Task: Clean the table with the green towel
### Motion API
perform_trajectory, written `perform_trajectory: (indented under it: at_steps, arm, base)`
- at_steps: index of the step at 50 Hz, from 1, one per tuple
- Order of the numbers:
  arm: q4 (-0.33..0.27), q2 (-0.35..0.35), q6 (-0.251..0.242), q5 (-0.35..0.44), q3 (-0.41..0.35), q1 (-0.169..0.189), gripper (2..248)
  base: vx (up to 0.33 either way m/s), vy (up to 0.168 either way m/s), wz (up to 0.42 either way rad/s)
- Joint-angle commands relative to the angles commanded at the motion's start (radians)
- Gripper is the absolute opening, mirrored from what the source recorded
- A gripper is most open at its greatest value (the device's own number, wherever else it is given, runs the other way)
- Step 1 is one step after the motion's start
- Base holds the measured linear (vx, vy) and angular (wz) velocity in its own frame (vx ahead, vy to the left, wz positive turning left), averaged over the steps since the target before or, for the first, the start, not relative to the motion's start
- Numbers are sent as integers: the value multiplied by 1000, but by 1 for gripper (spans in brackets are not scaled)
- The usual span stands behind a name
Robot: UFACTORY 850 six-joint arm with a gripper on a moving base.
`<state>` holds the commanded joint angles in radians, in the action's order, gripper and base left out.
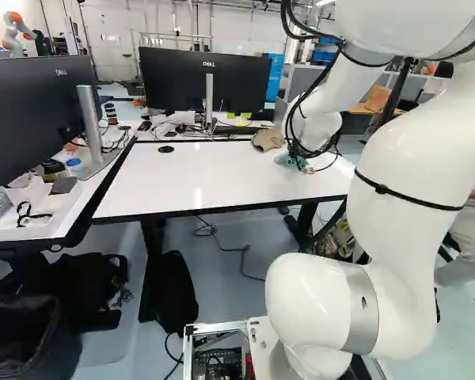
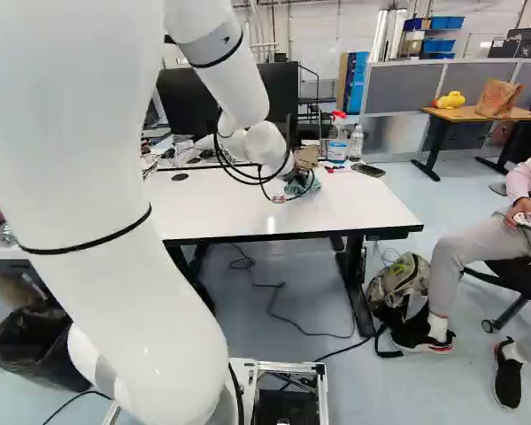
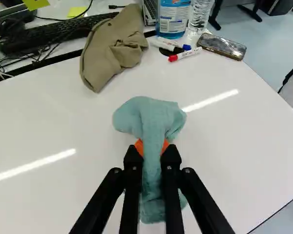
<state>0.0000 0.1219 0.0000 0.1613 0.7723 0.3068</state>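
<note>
In the wrist view, the towel was pinched between the two fingers of the tool. The fingers stood close together but did not meet, because a narrow fold of cloth filled the space, with an orange pad at each side. One bunched part of the towel spread ahead of the tool, and another hung back under it. The cloth looked light, soft and limp, so I judged that it could not break, but it could fold under itself. The grip near its middle seemed a good one: the thick fold should resist slipping, while the loose parts would follow behind each stroke. A wipe needed light, even pressure, so that cloth and not hard fingertips met the glossy desk. The cap, the red-capped marker and the phone lay ahead, and a loose end of cloth could perhaps push them.

In the left base view, the towel was by the cap, over the right part of the desk; a black disc lay well apart from it.

In the right base view, the spray bottle stood beyond the towel, so a long forward stroke there seemed risky.
</note>
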Motion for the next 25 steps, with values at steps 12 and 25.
perform_trajectory:
  at_steps: [12, 25]
  arm:
    - [0, -42, 0, 0, -46, -32, 50]
    - [0, -94, 0, 0, -100, -64, 50]
  base:
    - [0, 0, 0]
    - [0, 0, 0]
